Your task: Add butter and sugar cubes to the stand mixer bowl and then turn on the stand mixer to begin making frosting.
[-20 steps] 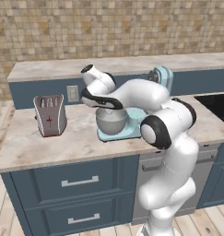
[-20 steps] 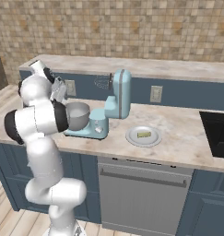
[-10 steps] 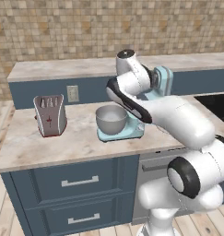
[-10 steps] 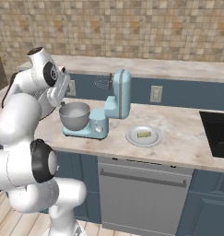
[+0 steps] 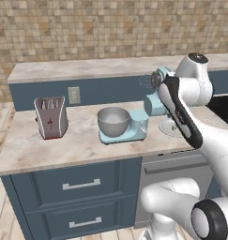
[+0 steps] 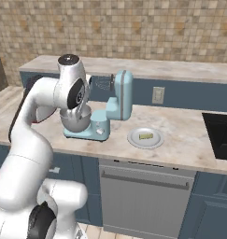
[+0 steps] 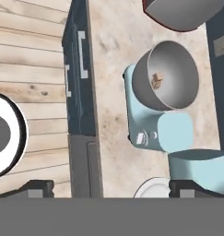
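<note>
The robot's hand (image 7: pixel 111 186) hangs high above the beige stone table (image 7: pixel 113 69) with jaws spread wide, grasping nothing. Below it, tan-brown sugar cubes (image 7: pixel 156 81) lie inside the round grey metal bowl (image 7: pixel 168 76) on the light blue stand mixer (image 7: pixel 165 133). The pale yellow butter block (image 6: pixel 145 136) rests on a round white plate (image 6: pixel 133 138) beside the mixer.

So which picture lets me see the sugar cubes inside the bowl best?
The hand view: it looks down into the stand mixer bowl, showing the sugar cubes on its bottom. Both base views see the bowl from the side, so its wall hides them.
</note>
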### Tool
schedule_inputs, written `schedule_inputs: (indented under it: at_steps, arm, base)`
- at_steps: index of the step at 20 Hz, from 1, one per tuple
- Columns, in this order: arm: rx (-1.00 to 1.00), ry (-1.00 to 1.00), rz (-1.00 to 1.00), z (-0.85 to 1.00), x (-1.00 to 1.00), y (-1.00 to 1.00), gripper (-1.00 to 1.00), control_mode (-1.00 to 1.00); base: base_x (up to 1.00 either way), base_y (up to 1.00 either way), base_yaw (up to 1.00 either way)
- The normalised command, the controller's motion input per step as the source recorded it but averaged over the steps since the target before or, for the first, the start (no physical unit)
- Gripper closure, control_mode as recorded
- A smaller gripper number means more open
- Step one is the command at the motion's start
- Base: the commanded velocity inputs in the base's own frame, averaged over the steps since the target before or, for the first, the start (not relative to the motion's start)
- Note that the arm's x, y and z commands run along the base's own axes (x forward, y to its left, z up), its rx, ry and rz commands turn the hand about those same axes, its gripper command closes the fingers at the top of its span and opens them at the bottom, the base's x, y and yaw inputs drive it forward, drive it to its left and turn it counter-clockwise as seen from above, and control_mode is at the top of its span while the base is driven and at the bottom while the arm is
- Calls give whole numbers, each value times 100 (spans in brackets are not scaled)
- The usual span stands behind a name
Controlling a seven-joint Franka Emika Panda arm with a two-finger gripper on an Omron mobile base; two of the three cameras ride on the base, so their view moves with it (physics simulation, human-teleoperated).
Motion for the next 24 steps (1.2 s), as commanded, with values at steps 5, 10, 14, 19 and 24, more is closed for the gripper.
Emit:
schedule_inputs:
  at_steps: [5, 10, 14, 19, 24]
  arm:
    - [17, 0, 3, 0, -13, -100, -100, -100]
    - [15, 0, 7, -5, 1, -84, -100, -100]
    - [10, 0, 6, -19, 7, -56, -100, -100]
    - [4, 0, 4, -28, 17, -40, -100, -100]
    - [0, 4, 4, -31, 30, -27, -100, -100]
  base:
    - [0, 0, 0]
    - [0, 0, 0]
    - [0, 0, 0]
    - [0, 0, 0]
    - [0, 0, 0]
